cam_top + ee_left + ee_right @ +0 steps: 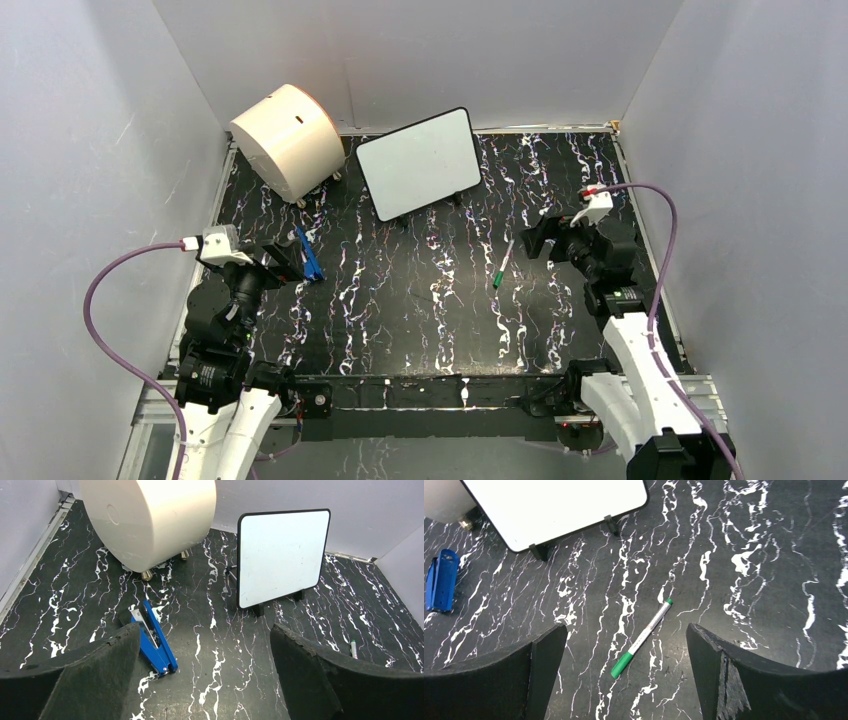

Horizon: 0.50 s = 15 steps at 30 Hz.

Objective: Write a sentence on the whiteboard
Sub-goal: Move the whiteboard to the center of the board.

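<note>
Both my pincers stand wide open and hold nothing. My right pincer (624, 630) hovers over the green marker (641, 639), which lies flat on the black marbled table (420, 330) in front of the whiteboard (420, 163), a little past its right edge; my left pincer (205, 635) hangs in front of a cream drum, just beside a blue stapler (152, 642). The whiteboard stands upright on its short black feet, turned slightly askew; the cream drum (290, 140) sits just beside its left edge.

By my judgement the task is at its very start; the white face bears no lettering, only a few faint specks; the marker is ungrasped and looks capped; picking it up, uncapping it and all the writing remain. No brand or label is readable; any print on the marker's barrel is too small to tell.
</note>
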Motion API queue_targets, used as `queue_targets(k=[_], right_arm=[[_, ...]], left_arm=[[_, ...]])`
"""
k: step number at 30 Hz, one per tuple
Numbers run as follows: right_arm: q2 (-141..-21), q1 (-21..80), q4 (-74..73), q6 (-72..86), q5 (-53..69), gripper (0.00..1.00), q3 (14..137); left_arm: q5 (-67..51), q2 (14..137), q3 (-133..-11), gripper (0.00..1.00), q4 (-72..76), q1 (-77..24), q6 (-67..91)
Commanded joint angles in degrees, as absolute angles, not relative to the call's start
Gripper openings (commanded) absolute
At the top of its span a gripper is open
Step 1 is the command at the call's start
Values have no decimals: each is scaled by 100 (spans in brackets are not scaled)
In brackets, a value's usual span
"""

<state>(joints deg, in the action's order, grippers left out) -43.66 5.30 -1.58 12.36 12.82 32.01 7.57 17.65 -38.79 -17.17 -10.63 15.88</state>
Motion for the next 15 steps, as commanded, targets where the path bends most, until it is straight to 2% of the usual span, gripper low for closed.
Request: queue_targets(k=[1, 15], right_arm=[[-4702, 694, 394, 1141, 1694, 99, 3256], [-7194, 2451, 1876, 928, 872, 98, 3683]], left_arm=[[762, 1784, -3851, 98, -1647, -1079, 1529], [735, 1881, -3846, 98, -1652, -1079, 1527]])
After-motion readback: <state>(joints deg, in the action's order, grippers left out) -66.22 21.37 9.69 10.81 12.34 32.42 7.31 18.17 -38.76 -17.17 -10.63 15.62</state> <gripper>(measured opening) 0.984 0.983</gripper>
